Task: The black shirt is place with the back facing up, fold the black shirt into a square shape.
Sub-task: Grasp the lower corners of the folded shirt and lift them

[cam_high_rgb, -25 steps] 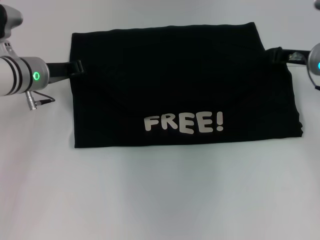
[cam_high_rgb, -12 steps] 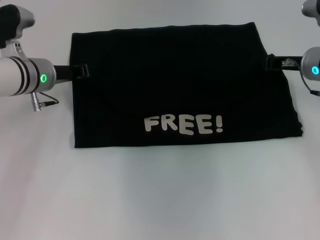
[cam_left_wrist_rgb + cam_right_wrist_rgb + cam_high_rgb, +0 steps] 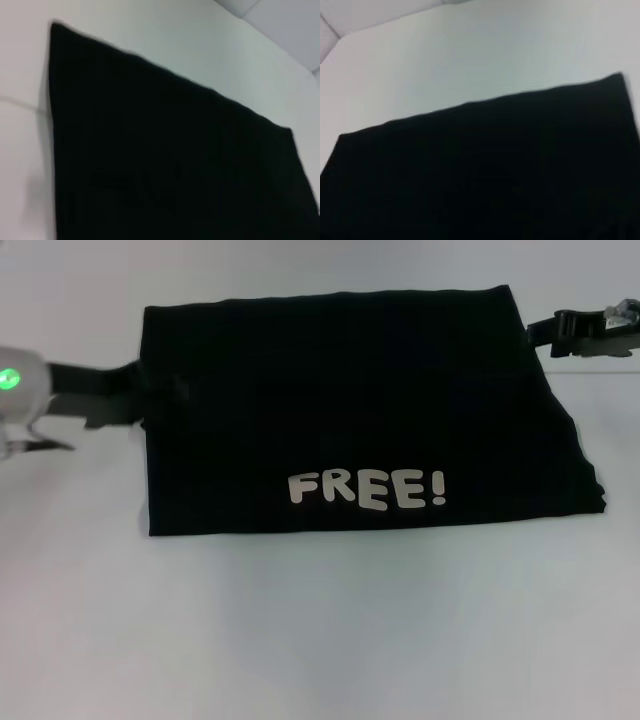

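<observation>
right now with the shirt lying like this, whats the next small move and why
Probably bring both grippers in to take the side edges for a sideways fold. The black shirt lies flat as a rectangle wider than it is deep, "FREE!" facing up, so it is not square yet. The left gripper sits at its left edge; the right gripper is off the upper right corner.

Left arm: silver wrist with green light at the head view's left edge, black left end effector (image 3: 150,392) reaching inward, level. Right arm: only the black right end effector (image 3: 562,332) shows, upper right, pointing inward. Finger states unreadable.
</observation>
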Robot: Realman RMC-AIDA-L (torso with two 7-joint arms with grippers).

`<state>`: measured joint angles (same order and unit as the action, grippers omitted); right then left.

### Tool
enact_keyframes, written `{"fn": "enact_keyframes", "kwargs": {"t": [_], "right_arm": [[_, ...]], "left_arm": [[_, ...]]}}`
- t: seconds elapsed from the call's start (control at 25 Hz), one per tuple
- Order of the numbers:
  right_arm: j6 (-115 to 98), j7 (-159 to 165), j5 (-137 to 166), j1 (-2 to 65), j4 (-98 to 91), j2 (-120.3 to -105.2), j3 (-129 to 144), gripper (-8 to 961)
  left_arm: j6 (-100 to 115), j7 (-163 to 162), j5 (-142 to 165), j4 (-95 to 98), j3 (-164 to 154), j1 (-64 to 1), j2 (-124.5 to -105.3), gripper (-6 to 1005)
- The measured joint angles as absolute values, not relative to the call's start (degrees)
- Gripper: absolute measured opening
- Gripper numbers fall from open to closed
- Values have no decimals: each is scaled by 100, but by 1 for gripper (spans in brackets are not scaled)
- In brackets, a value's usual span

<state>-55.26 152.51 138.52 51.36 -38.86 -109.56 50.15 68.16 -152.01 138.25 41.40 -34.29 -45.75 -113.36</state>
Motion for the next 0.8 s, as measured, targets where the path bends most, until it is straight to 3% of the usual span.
{"fn": "enact_keyframes", "kwargs": {"t": [0.2, 0.4, 0.6, 0.64, 0.8], "right_arm": [[-6005, 15377, 13901, 5143, -3997, -10916, 4963, 487], [-6051, 15382, 13921, 5128, -3954, -10914, 4957, 599], [-6056, 15384, 13923, 5091, -3946, -10911, 4957, 808], [-6056, 15385, 13923, 5082, -3946, -10910, 4957, 807], [-6031, 15385, 13922, 5045, -3946, -10907, 4957, 805]], "left_arm": [[7447, -14756, 13934, 4172, -3161, -4217, -11255, 622], [7306, -14165, 14017, 4083, -3034, -3890, -11353, 710], [6930, -14134, 14046, 3703, -3015, -3845, -11404, 797], [6879, -14137, 14046, 3637, -3017, -3854, -11410, 815], [6803, -14144, 14044, 3475, -3036, -3891, -11440, 684]]}}
